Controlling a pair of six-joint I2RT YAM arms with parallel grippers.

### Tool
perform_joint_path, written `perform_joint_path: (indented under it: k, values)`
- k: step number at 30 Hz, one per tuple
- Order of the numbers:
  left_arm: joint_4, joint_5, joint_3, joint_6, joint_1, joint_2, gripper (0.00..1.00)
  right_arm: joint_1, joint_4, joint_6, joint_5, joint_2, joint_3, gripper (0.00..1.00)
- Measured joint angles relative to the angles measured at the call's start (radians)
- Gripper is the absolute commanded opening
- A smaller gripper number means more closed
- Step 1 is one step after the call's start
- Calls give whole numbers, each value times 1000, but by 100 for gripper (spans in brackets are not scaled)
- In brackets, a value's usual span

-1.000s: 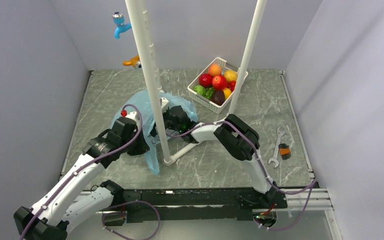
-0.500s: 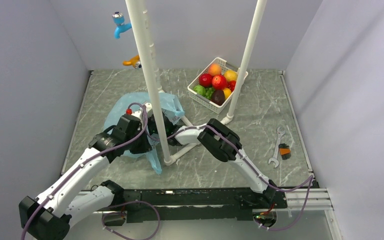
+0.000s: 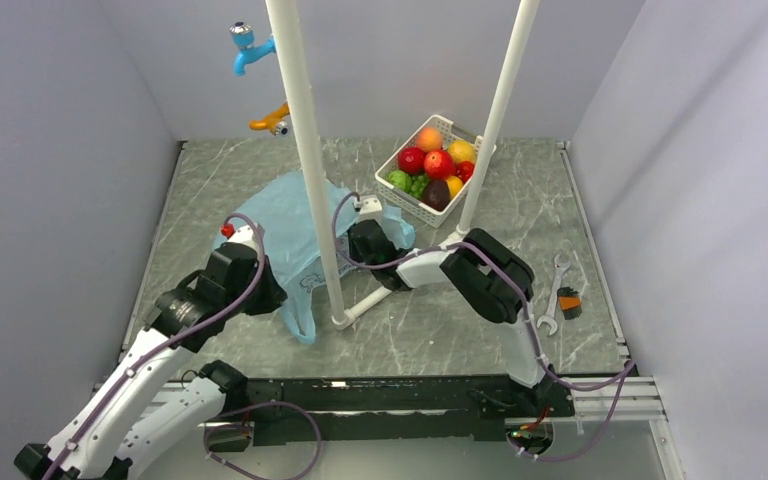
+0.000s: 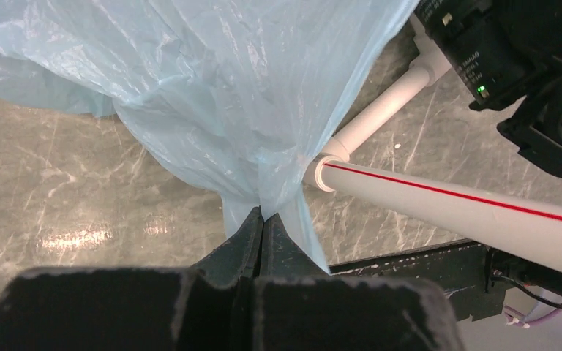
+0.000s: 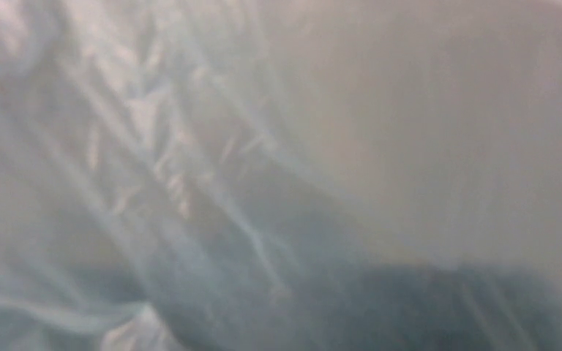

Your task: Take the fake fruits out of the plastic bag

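One pinch confirmed: left gripper (image 4: 262, 218) jaws clamped on bag (image 4: 212, 95) fold; right gripper (image 3: 361, 233) buried in plastic, we can't read its jaws.

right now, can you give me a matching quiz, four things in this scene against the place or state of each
Things:
1 left gripper
2 white basket
3 wrench
4 blue tap

Places or states:
A lying on the table near its right edge
B shut on the plastic bag
C fixed high on the left pole
D standing at the table's far side

Pairs: 1-B, 2-D, 3-A, 4-C
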Motion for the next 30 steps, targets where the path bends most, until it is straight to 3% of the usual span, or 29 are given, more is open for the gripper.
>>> perform_joint_path:
  k: [3,12,20,26,30]
  values:
    - [-11,-1,0,0,0,-18,0,1,-6,-24,-17,-58,-69,17]
    - [-97,-40,71,20,0,27,0,-8,-90,-86,40,-254,-63,22]
    - [-146,-106,223,53,0,-44,0,-64,-294,-82,315,-385,-11,23]
    - [-145,-86,236,74,-1,-63,0,-53,-429,-75,480,-723,-182,28]
    - [-47,46,206,113,-2,-54,0,-54,-495,-76,457,-1011,-285,37]
